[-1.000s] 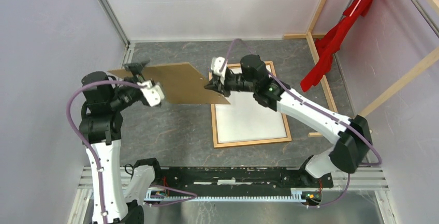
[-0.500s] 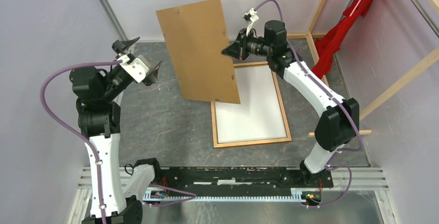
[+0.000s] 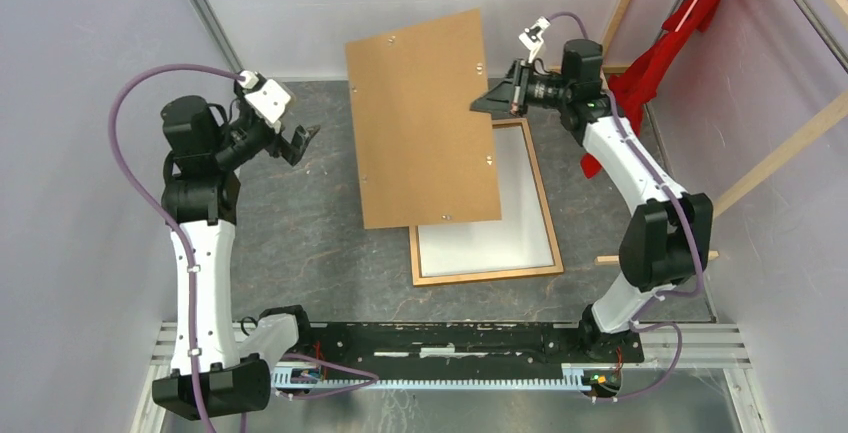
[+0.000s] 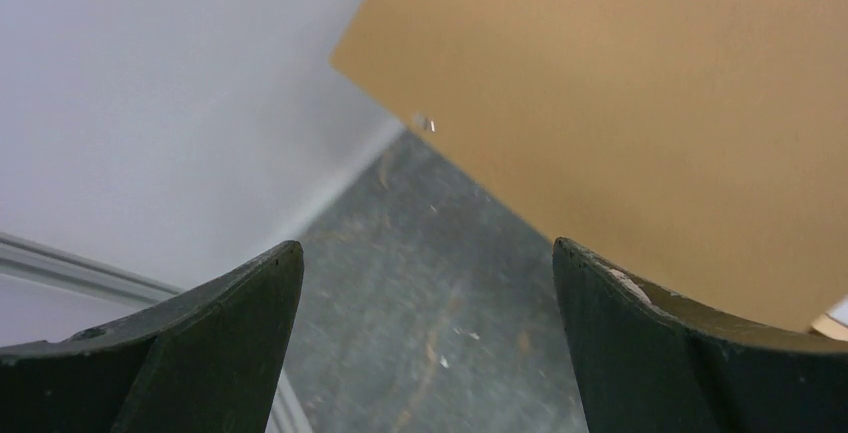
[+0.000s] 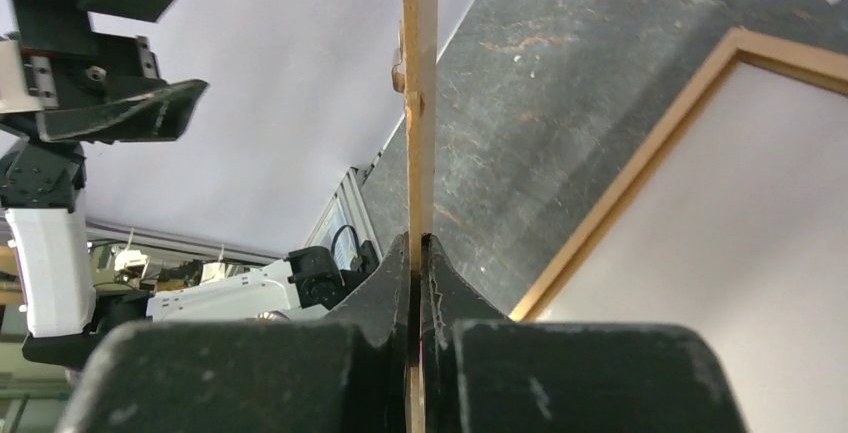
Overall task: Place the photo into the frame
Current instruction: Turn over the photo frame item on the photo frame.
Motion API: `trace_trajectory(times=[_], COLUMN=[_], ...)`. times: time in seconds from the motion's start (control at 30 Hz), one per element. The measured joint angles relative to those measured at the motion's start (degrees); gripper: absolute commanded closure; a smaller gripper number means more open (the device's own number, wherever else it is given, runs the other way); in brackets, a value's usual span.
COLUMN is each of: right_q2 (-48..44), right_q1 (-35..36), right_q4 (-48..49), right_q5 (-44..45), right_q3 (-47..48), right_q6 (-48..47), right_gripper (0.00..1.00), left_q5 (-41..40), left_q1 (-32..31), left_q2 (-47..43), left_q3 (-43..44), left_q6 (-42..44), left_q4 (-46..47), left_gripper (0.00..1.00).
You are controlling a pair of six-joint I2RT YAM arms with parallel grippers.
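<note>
Brown board (image 3: 425,118), edge clamped in right pincer (image 3: 479,106), overhangs frame (image 3: 487,275); left pincer (image 3: 300,140) gapes empty, apart.

Far-left part of frame (image 3: 490,275) and of white sheet (image 3: 500,238) inside it is hidden by backing board (image 3: 425,118). Whether the sheet bears a print cannot be told. Board is cut off top and right in left wrist view, and is seen only edge-on in right wrist view.

Brown backing board (image 3: 425,118) aloft in right jaws, overlapping frame (image 3: 487,275); left jaws open
</note>
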Motion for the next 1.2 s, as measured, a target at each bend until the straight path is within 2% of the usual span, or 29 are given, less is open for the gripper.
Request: trace_trajectory(times=[0.27,0.37,0.5,0.77,1.2], right_q2=[-7.8,-8.7,-9.4,-11.8,-14.7], right_q1=[-8.5,-11.1,-14.0,-16.7,-17.1], right_q4=[-13.1,-20.3,-24.5,-27.2,-24.8], right_q5=[-0.9,-0.3,-0.2,-0.5,-1.4], right_q3=[-8.1,-8.3,-8.7,-11.6,-18.5], right_q6=[-9.6,-15.7,-19.5,-22.9,-20.5], right_gripper=[1.0,1.0,1.0,1.0,1.0], left_q5=[0.0,0.1,0.7,2.0,2.0], left_q1=[0.0,0.0,0.0,-3.2,-6.9], left_q2=[-0.4,0.9,2.0,1.8,3.4], left_q3=[-13.1,-16.8,-19.5,-22.1,-24.7], left_q6=[3.5,4.6,6.0,8.3,10.1], left_q4=[-3.7,-4.2,-4.2,-4.2,-3.9], left_gripper=[0.0,0.0,0.0,0.0,0.0])
